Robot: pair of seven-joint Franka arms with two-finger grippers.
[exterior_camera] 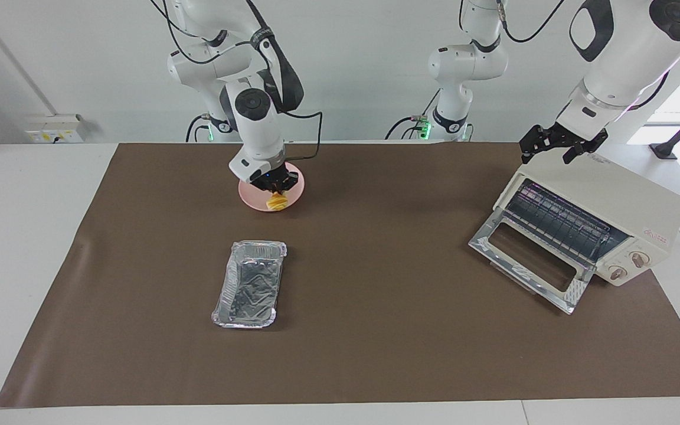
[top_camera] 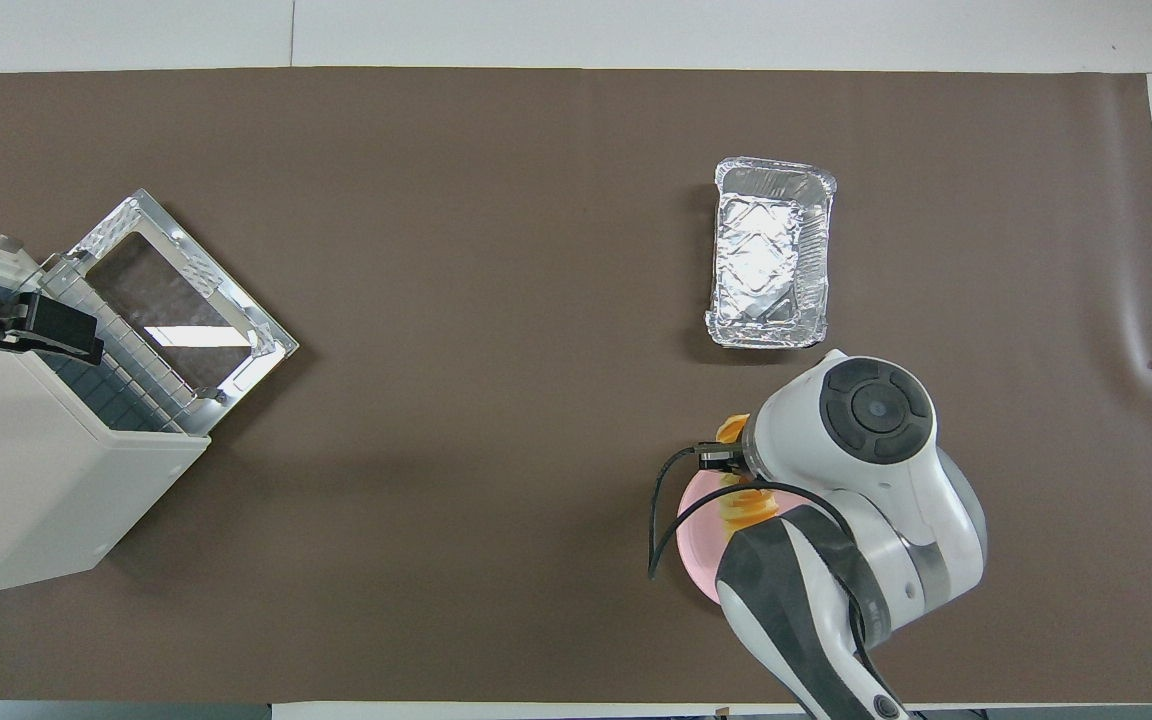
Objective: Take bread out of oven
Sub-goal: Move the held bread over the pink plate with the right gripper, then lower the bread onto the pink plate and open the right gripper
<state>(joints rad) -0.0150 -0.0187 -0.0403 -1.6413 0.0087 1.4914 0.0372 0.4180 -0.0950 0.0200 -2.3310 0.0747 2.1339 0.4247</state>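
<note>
The cream-white oven [exterior_camera: 611,200] stands at the left arm's end of the table, its glass door [exterior_camera: 529,260] folded down open and its wire rack [exterior_camera: 558,224] bare. The golden-yellow bread [exterior_camera: 277,203] is at the rim of a round pink plate [exterior_camera: 251,198], at the plate's edge farther from the robots. My right gripper [exterior_camera: 275,188] is low over the plate and shut on the bread. In the overhead view the right arm covers part of the bread [top_camera: 731,430]. My left gripper [exterior_camera: 558,147] is open and empty, just over the oven's top front edge.
A crinkled silver foil tray [exterior_camera: 249,283] lies empty on the brown mat [exterior_camera: 375,307], farther from the robots than the plate. The open oven door juts out over the mat toward the table's middle.
</note>
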